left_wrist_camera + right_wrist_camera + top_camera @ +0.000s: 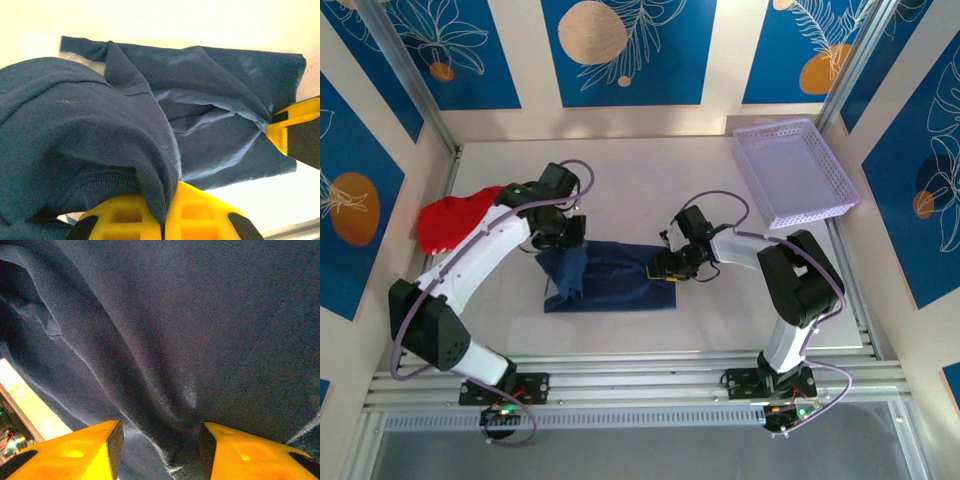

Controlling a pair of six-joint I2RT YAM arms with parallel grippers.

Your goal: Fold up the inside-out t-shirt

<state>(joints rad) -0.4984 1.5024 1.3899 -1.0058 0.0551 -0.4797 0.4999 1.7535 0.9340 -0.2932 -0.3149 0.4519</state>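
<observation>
1. Shirt: the inside-out t-shirt (610, 277), soft navy knit, is lying mid-table in a creased, roughly rectangular fold.
2. Left gripper (164, 220) is pinching a bunched edge, yellow fingers (125, 217) together.
3. Right gripper (160, 450) is pressing a ridge between half-spread fingers (85, 452).

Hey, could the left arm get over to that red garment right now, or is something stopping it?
Probably not yet. The red garment lies bare beside the left arm, nothing on it, but the left gripper is shut on a fold of the navy t-shirt. It would have to let go first or drag the shirt along.
</observation>
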